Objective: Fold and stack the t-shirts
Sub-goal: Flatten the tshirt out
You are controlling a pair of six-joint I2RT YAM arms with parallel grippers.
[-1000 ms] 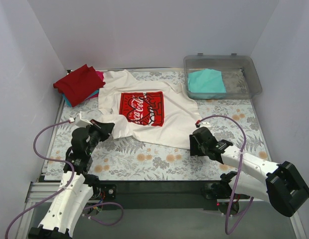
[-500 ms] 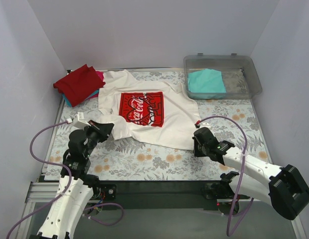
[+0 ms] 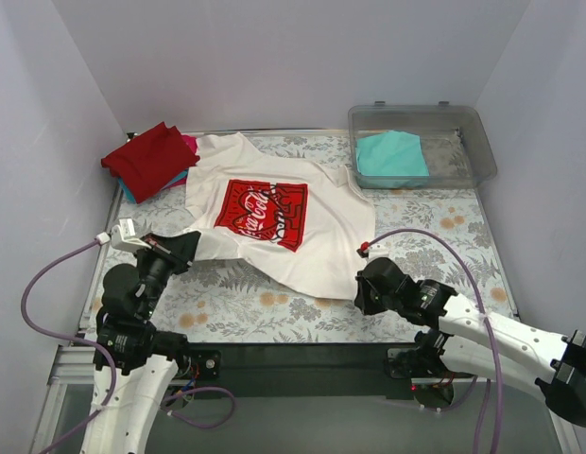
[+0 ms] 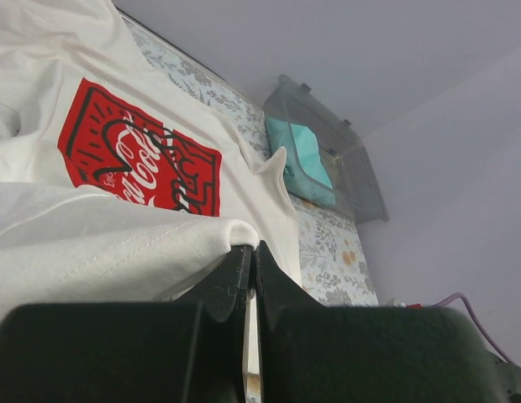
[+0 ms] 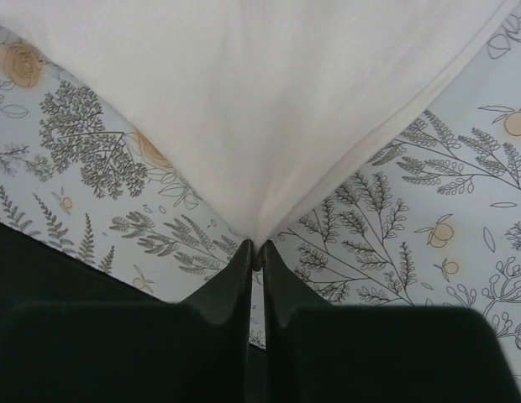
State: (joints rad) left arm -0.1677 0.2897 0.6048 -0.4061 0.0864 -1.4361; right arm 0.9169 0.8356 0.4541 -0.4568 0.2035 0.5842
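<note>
Both arms have drawn back, dragging the white shirt (image 3: pixel 265 203), left of the bin (image 3: pixel 485 151), nearer. Left gripper (image 4: pixel 248 250) pinches its sleeve or shoulder, right gripper (image 5: pixel 255 246) a hem corner. Folding and stacking remain.

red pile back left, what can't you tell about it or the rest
- Red pile, top external: only pink and blue edges show below it; count unknown.
- Teal tee, top external: anything beneath it is hidden.
- White tee, right wrist: print cut off by frame.
</note>
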